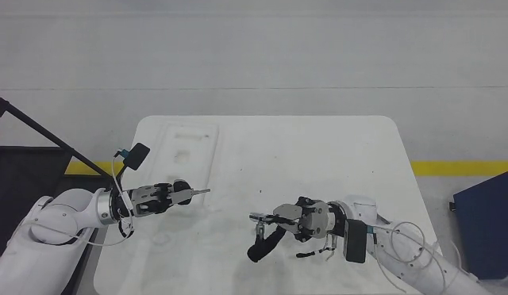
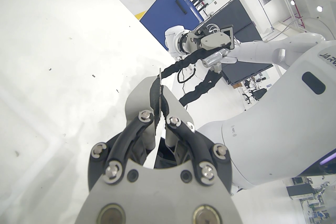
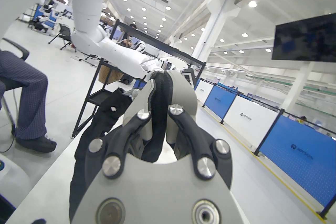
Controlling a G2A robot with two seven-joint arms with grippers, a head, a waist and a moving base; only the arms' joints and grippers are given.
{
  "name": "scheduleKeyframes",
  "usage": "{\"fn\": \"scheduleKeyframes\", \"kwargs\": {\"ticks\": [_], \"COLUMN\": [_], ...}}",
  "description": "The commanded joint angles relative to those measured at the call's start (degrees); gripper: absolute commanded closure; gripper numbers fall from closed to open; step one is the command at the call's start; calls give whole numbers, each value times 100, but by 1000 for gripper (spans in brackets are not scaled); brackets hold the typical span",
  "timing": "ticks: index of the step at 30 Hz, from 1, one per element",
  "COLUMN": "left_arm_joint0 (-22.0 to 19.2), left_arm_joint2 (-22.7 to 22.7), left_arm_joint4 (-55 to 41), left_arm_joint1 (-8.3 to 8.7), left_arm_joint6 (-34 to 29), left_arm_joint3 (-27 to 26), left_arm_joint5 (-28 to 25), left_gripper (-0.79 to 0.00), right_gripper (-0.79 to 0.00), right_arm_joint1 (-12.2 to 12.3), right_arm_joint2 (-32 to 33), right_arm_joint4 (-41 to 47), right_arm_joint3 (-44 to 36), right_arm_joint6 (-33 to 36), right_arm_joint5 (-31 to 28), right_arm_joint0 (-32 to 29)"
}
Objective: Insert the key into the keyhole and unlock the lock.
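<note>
**Key and lock both in hand, not yet mated**

My left hand [image 2: 159, 86] is clenched on the key [image 2: 159, 74]. The pads pinch its flat head and the thin metal blade sticks out past the fingertips. In the top view the blade points across the tabletop [image 1: 317, 160] toward the other arm.

My right hand [image 3: 160, 80] is clamped on the lock [image 2: 214, 58], gripping it by the black sleeved cable [image 3: 157, 114] just behind the silver barrel. The rest of the cable hangs loose below.

The key and the barrel are well apart, and the barrel sits a little nearer the robot's body than the blade's line.

I judge the key to be light, stiff and slick. A flat pinch on the head is the right hold, but it may swivel between the pads if the tip catches. The barrel looks hard and weighty for its size. The cable is soft, so a grip on it lets the barrel sag or twist under push, and a hold closer to the metal would be firmer.

The barrel is a short bright cylinder, and I cannot make out the keyhole from here
</note>
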Motion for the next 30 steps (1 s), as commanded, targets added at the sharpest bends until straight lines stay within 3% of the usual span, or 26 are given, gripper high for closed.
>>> {"fn": "scheduleKeyframes", "kwargs": {"ticks": [1,5,13,20,27,30], "left_arm_joint0": [0,0,0,0,0,0], "left_arm_joint2": [0,0,0,0,0,0], "left_arm_joint4": [0,0,0,0,0,0], "left_arm_joint1": [0,0,0,0,0,0], "left_arm_joint6": [0,0,0,0,0,0], "left_arm_joint3": [0,0,0,0,0,0], "left_arm_joint5": [0,0,0,0,0,0], "left_gripper": [0,0,0,0,0,0], "right_gripper": [0,0,0,0,0,0], "right_arm_joint1": [-42,-157,-371,-423,-617,-713], "right_arm_joint2": [3,-70,-459,-396,280,228], "right_arm_joint4": [42,224,2092,4119,6306,6526], "right_arm_joint3": [196,538,317,200,312,133], "right_arm_joint6": [146,83,132,981,2654,2655], "right_arm_joint5": [-4,-124,-455,-1305,-2977,-2977], "right_arm_joint0": [44,57,-146,-436,-1038,-1254]}}
